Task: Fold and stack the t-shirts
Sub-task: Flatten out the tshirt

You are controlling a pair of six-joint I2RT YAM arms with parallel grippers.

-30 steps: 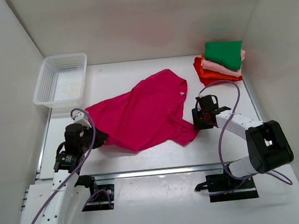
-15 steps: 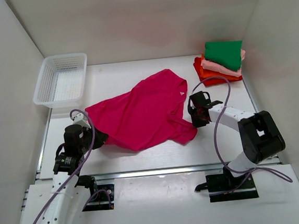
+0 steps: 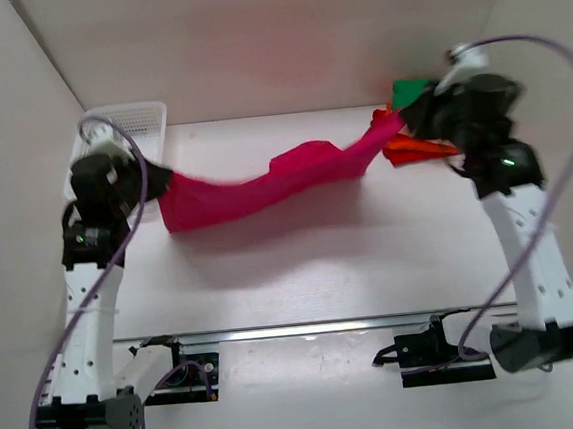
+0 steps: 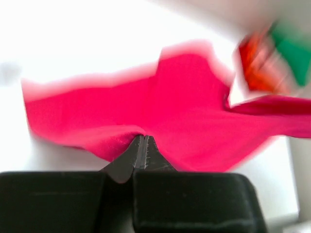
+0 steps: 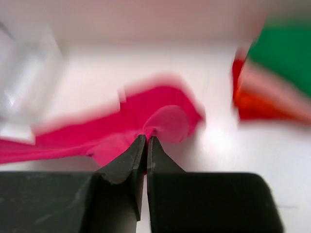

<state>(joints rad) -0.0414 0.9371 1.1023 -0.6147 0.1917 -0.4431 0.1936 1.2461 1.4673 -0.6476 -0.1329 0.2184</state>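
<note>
The left gripper (image 4: 144, 141) and right gripper (image 5: 146, 141) have lifted and spread apart, so the pink shirt (image 3: 264, 186) now hangs stretched over the table (image 3: 302, 273). Each one pinches its cloth tight (the folded pile (image 3: 416, 150) sits beside the right one)

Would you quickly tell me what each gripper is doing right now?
Left gripper: closed, holding one edge of the magenta t-shirt.
Right gripper: closed, holding the same shirt's other end.
</note>
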